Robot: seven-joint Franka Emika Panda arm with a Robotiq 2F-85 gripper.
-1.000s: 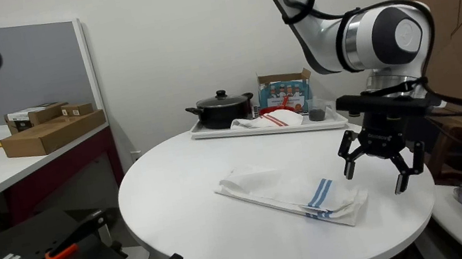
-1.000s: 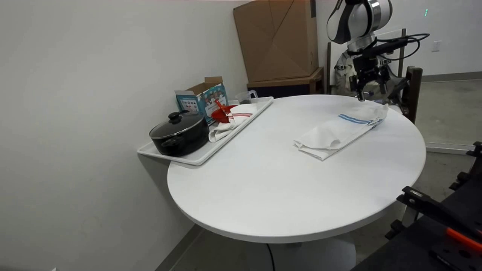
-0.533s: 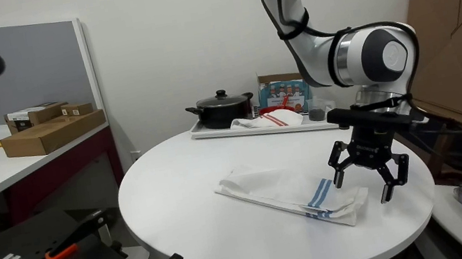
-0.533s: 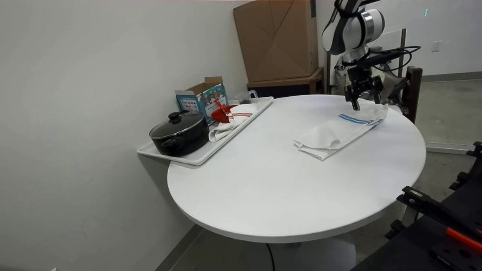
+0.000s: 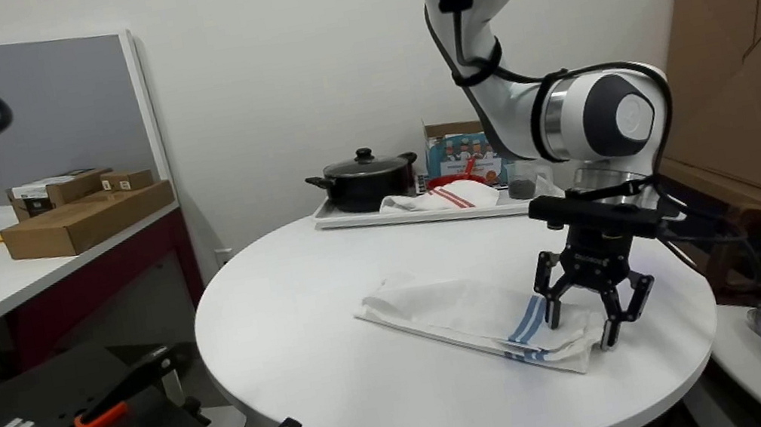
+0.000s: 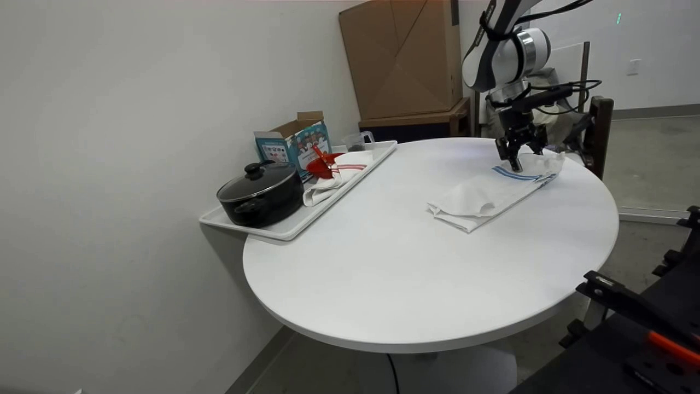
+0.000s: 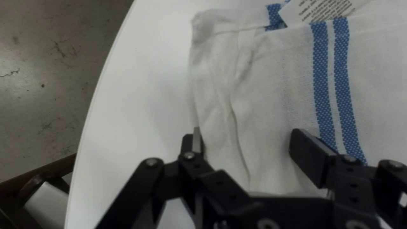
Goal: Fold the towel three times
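A white towel [image 5: 442, 311] with blue stripes lies folded in a long strip on the round white table [image 5: 332, 389]. It also shows in an exterior view [image 6: 476, 194] and in the wrist view [image 7: 273, 82]. My gripper [image 5: 582, 330] is open, pointing down at the towel's striped end; it also shows in an exterior view [image 6: 526, 158]. In the wrist view the open gripper [image 7: 246, 136] has one finger over the cloth beside the blue stripes and the other at the towel's end edge. Loose cloth lies between the fingers. I cannot tell whether the fingertips touch it.
A white tray [image 5: 343, 221] at the table's back edge holds a black lidded pot [image 5: 367, 183], a red-striped cloth [image 5: 457, 193], a red item [image 6: 320, 167], a blue box [image 6: 311, 142] and a clear measuring cup [image 6: 356, 143]. Large cardboard boxes [image 6: 402, 65] stand behind.
My open gripper has come down and inward from the table's edge, from beside and above the towel to its striped end. The towel has hardly moved.
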